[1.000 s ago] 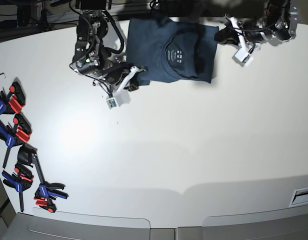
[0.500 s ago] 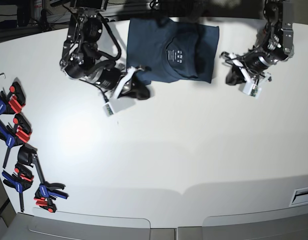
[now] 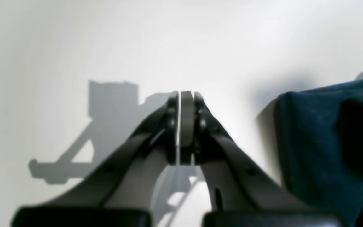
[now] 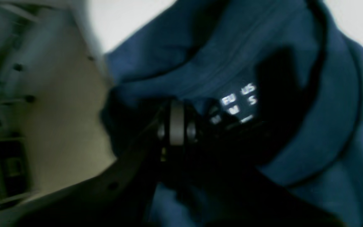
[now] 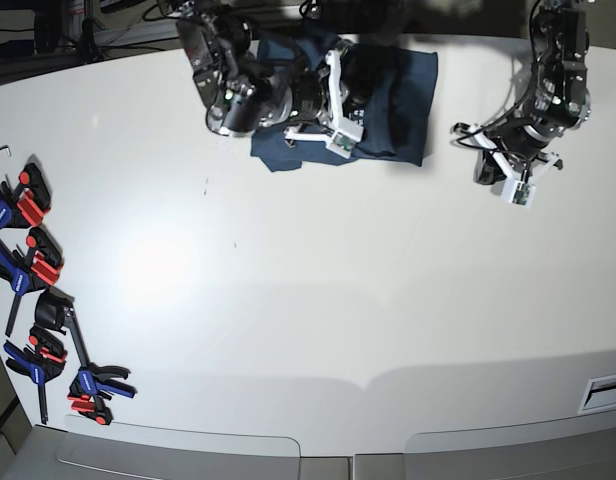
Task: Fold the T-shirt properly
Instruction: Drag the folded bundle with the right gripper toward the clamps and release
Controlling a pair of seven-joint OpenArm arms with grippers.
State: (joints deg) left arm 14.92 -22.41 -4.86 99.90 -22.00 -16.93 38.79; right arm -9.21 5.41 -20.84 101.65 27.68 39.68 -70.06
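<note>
The shirt (image 5: pixel 408 95) sits folded up at 12 o'clock on the table (image 5: pixel 318 290). Right gripper (image 4: pixel 176 126) is hovering right over its collar by the white label (image 4: pixel 238 102), jaws clenched with nothing in them as far as I can see. Left gripper (image 3: pixel 181 126) is off at 2 o'clock, clamped tight and empty, near the shirt's edge. Clamps (image 5: pixel 38 300) lie at 9.

The folded navy T-shirt (image 5: pixel 408 100) lies at the table's far edge, label up.

Wide bare table (image 5: pixel 318 300) mid/front; clamps (image 5: pixel 38 300) along left edge, T-shirt (image 5: pixel 413 110) far back.
</note>
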